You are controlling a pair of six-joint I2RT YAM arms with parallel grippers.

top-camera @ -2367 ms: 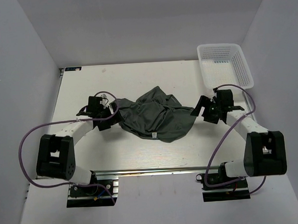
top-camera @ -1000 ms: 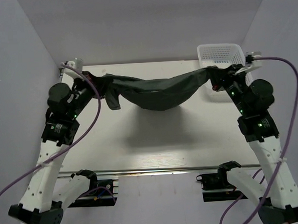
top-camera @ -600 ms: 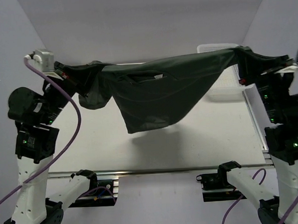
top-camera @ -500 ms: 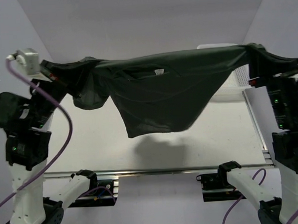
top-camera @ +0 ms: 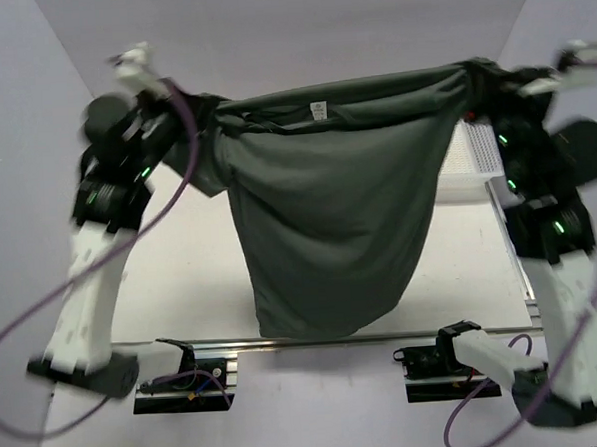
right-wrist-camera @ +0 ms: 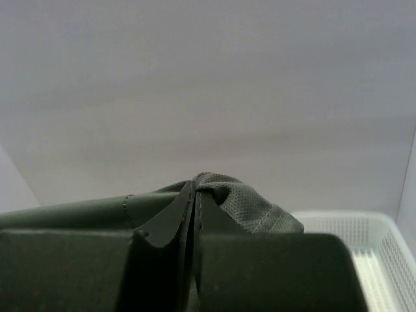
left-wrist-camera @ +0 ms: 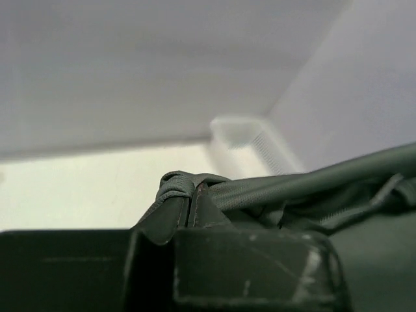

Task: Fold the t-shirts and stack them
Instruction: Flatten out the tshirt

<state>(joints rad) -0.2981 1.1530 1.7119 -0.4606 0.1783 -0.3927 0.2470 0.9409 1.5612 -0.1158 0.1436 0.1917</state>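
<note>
One dark grey-green t-shirt hangs spread in the air above the table, stretched along its top edge between both arms. Its light neck tag shows near the top middle, and its lower hem reaches down to the near rail. My left gripper is shut on the left upper corner. The right gripper is shut on the right upper corner. In the left wrist view the left gripper pinches bunched t-shirt cloth. In the right wrist view the right gripper clamps a fold of the t-shirt.
A white mesh basket stands at the table's back right, partly hidden behind the hanging cloth; it also shows as the basket and, blurred, the basket. The white table lies below. Grey walls close in on three sides.
Both arms lifted the shirt off the table and pulled it taut between them. In the last half second it has unfurled, and its hem now hangs much lower in view.
</note>
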